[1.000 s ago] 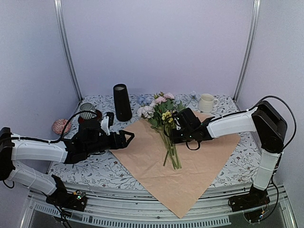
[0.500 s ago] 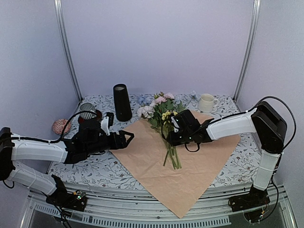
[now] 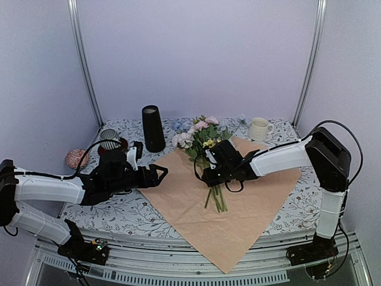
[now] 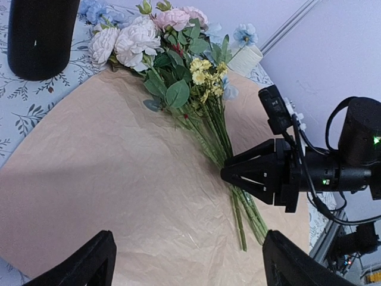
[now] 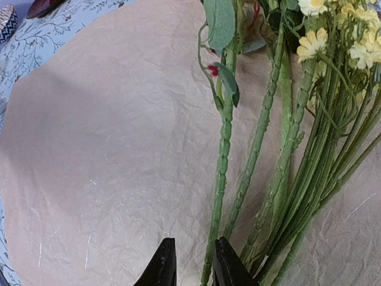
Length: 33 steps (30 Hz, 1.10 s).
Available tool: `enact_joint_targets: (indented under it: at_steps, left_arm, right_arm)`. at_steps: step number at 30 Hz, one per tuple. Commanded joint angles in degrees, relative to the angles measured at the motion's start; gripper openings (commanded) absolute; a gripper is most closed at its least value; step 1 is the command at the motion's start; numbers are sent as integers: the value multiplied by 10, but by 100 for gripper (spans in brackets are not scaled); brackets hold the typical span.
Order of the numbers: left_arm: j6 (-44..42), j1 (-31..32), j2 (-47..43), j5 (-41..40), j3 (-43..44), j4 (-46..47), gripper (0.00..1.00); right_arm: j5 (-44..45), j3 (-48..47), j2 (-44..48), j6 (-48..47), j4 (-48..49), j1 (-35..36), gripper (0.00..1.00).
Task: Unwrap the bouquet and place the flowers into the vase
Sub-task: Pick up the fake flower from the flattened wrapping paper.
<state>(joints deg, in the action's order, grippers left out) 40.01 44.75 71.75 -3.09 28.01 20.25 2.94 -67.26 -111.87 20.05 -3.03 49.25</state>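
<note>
Bare paper (image 3: pixel 178 196) free between both pincers, right pincer (image 5: pixel 190 262) low over it, parted around one stem (image 5: pixel 221 179), flowers (image 3: pixel 205 143) lying beyond its tips, left pincer (image 3: pixel 162 174) level, gaping wide at the paper's corner, vase (image 3: pixel 153 128) beyond it.

White arm links (image 3: pixel 47 187), black joints (image 3: pixel 336 156), black fingers (image 4: pixel 89 265), looping cables (image 3: pixel 355 140).

The flowers (image 4: pixel 172 59) mix pink, white and pale blue blooms with small yellow clusters, over green leaves and ribbed green stems. The crinkled paper (image 3: pixel 196 208) shows a plain tan face. The vase (image 3: pixel 153 128) is matte black. The tablecloth (image 3: pixel 297 202) is white, printed with grey-blue leafy sprigs. The mug (image 3: pixel 258 128) is cream, the cup (image 3: pixel 109 139) has grey and white stripes, and the ball of twine (image 3: pixel 76 158) is pinkish red and white.
</note>
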Motion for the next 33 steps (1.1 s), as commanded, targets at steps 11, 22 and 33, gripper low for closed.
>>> enact_joint_targets:
  at_steps: [11, 22, 33]
  left_arm:
    - [-7, -7, 12, 7, 13, 0, 88]
    - [-7, -7, 5, 6, 8, -2, 88]
    - [-5, -7, -1, 4, 1, 0, 88]
  right_arm:
    - [10, -49, -44, -7, -38, 3, 23]
    - [15, -79, -80, -4, -69, 2, 23]
    - [5, -112, -118, 1, -100, 3, 20]
